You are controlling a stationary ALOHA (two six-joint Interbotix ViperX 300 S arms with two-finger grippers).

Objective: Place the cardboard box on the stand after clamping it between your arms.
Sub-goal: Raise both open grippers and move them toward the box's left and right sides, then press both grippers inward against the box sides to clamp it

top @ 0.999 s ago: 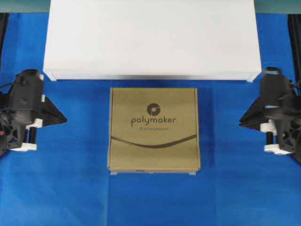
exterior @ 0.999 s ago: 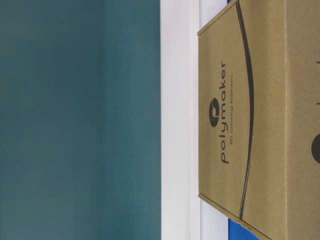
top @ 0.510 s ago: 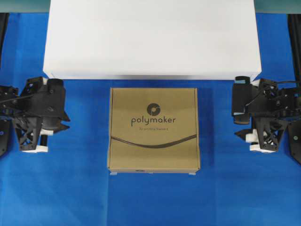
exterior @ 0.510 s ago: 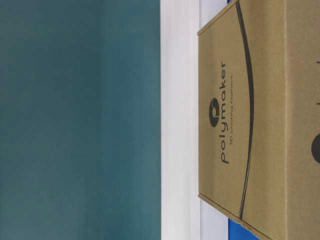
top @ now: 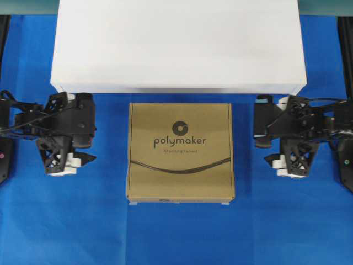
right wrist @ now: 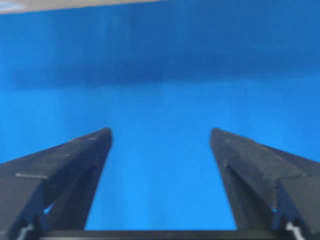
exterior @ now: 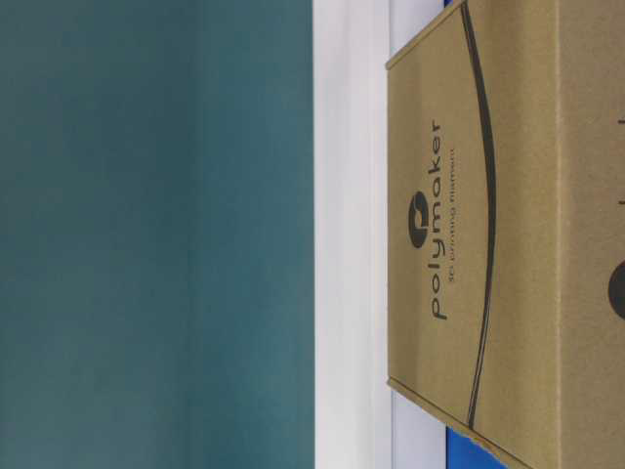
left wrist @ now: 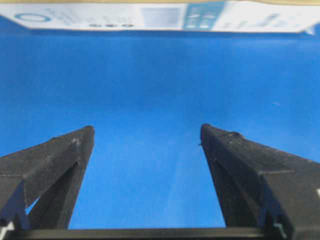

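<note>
Blue cloth covers the desk (top: 176, 232), and a teal wall is seen behind it in the table-level view. In the left wrist view the left gripper (left wrist: 146, 134) is shown with its fingers (left wrist: 65, 150) spread wide apart, nothing but blue cloth between them; a pale printed side of the box is seen along the top edge, well ahead of the tips. The right gripper (right wrist: 160, 135) is likewise seen with its fingers (right wrist: 252, 160) held wide apart over bare cloth, with a thin brown strip at the top left edge. From overhead, the two grippers are placed on either side of the box (top: 180, 152), each pointed inward toward it and kept apart from its sides by a strip of cloth. The box lies flat on the desk, logo up, between the arms. The stand (top: 178, 47) is set just behind the box, much wider than it, with a narrow blue gap left between them. Nothing is carried on the stand.
</note>
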